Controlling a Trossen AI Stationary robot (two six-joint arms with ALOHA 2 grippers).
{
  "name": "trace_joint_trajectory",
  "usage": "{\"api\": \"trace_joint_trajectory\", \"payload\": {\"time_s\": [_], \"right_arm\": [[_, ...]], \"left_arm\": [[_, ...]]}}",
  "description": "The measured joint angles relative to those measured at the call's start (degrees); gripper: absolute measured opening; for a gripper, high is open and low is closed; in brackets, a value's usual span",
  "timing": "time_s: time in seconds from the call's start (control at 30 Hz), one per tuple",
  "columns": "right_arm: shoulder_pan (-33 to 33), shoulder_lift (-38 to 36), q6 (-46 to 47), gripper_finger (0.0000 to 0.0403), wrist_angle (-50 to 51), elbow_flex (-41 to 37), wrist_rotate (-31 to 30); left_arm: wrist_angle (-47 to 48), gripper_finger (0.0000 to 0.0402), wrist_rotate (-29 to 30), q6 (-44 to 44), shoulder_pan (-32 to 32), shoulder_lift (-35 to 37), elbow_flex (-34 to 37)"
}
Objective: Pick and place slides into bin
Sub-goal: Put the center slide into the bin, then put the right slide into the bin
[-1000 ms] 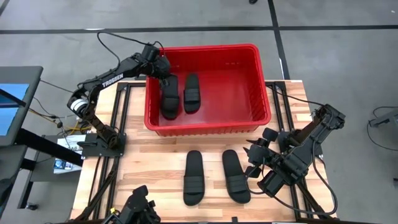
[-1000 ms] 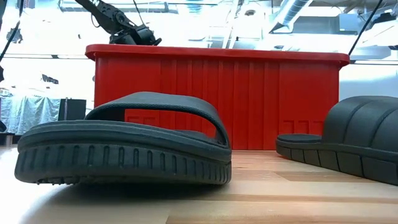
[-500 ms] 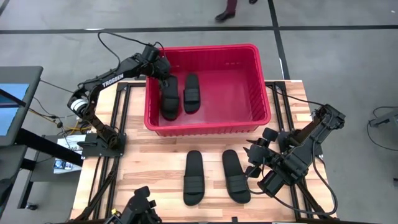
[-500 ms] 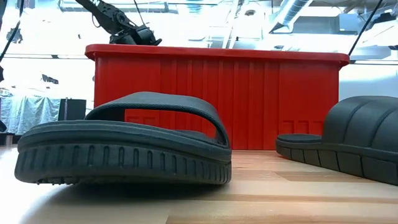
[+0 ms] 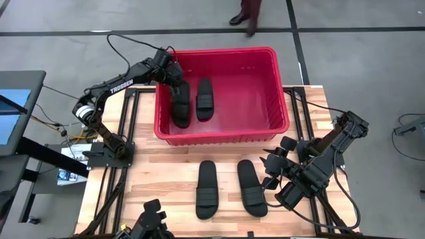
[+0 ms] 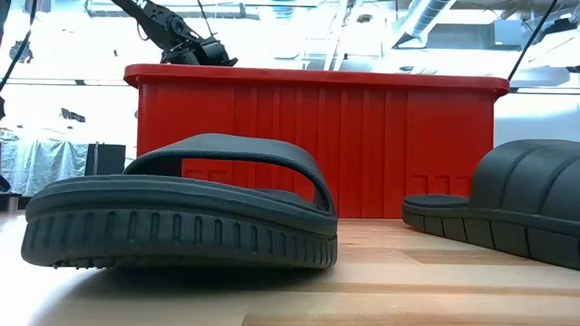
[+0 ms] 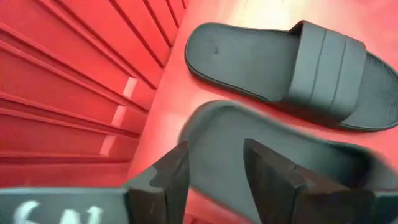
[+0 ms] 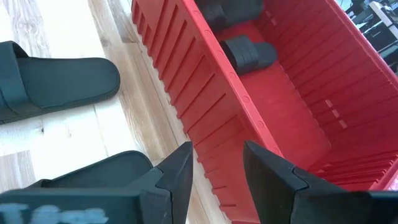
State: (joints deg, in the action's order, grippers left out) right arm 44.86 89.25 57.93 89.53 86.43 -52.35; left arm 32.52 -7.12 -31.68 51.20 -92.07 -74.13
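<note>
The red bin [image 5: 219,54] stands at the table's far side. Two black slides are side by side in it at the left: one [image 5: 180,105] falling along the left wall and one [image 5: 204,98] lying beside it. My left gripper [image 7: 214,168] hangs open over the far end of the left-hand slide [image 7: 280,162], which shows blurred just beyond the fingertips. Two more slides [image 5: 206,189] [image 5: 252,187] lie on the wooden table in front of the bin. My right gripper [image 5: 271,171] waits open to their right, above the table.
The bin's right half [image 5: 252,93] holds nothing. In the low view the two table slides [image 6: 181,213] [image 6: 507,204] lie before the bin's near wall [image 6: 317,145]. A person's legs [image 5: 246,13] pass on the floor beyond the table.
My left gripper has opened over the bin's far left corner and let go of the left-hand slide, which is now falling to the bin floor. The arm has stayed where it was. A person has walked into view beyond the table.
</note>
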Motion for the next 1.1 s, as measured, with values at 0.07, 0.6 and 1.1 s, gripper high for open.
{"api": "trace_joint_trajectory", "payload": {"time_s": [0.07, 0.6, 1.1], "right_arm": [[0.0, 0.0, 0.0, 0.0134, 0.01, 0.0, -0.01], [0.0, 0.0, 0.0, 0.0134, 0.05, 0.0, -0.01], [0.0, 0.0, 0.04, 0.0134, 0.03, 0.0, -0.8]], "left_arm": [[-0.14, 0.0147, 0.42, -0.12, 0.0, 0.0, 0.0], [0.87, 0.0156, 5.06, -1.18, -1.33, 0.02, -4.36], [2.06, 0.0156, -6.27, 15.08, -5.65, 13.28, -20.98]]}}
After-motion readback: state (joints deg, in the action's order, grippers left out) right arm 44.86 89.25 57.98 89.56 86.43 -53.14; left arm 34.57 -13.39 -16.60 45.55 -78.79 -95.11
